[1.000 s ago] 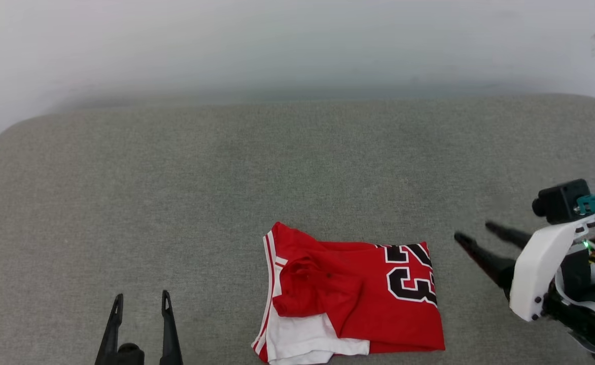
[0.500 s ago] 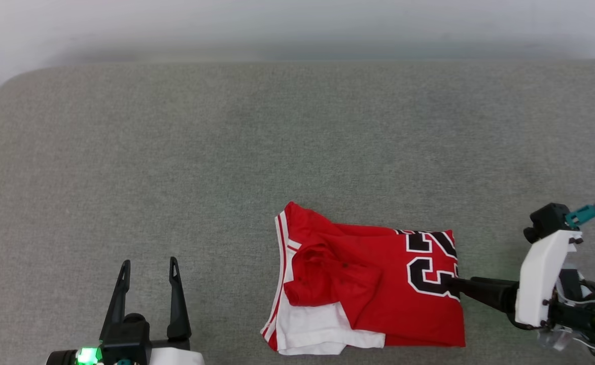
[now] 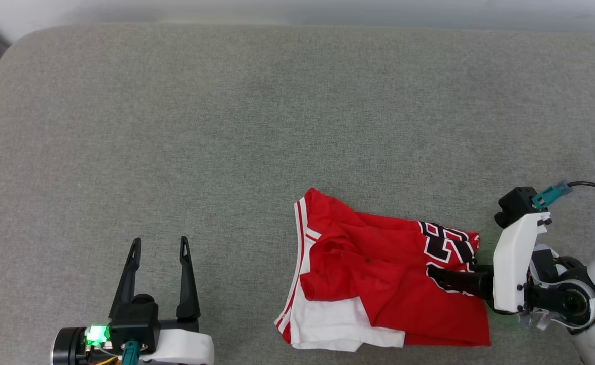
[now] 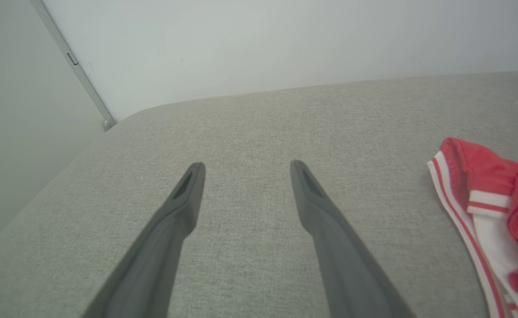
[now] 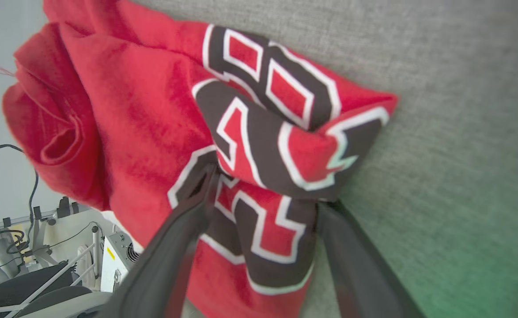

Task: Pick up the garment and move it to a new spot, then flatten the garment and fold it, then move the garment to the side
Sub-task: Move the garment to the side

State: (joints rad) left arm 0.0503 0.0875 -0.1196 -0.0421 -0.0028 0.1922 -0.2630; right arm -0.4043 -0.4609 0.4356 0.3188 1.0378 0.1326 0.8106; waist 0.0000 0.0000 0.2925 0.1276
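1 garment point(image 3: 378, 284) is seen, a red basketball jersey w/ white panel and red-white striped trim, lying loosely folded and rumpled on the grey fabric surface point(image 3: 226, 126), at the near right of the head view. 1 white panel point(image 3: 327, 324) is exposed at its near-left corner. The striped trim point(image 3: 300, 243) runs along its left edge.

Black block numerals point(image 5: 259, 123) w/ white outline are printed on the shirt's right part. 2 figures can be counted, but they are folded over and cannot be read w/ certainty. No brand or other writing is made out.

2 pincers are counted, each w/ 2 dark fingers. The right pincer point(image 5: 267, 190) is spread, set astride the shirt's right edge: 1 finger point(image 5: 188, 207) is laid on top of the print, the other point(image 5: 351, 247) is at the fold's far side against the grey surface. A bunched fold of cloth is caught btwn them, not squeezed tight.

The left pincer point(image 3: 159, 242) is spread wide w/ nothing btwn its fingers, over bare grey fabric, well apart from the shirt. 1 green light point(image 3: 94, 334) is lit on its wrist.

A white box w/ a yellow label point(image 5: 117, 256) is seen in the background. Its text is too small to read.
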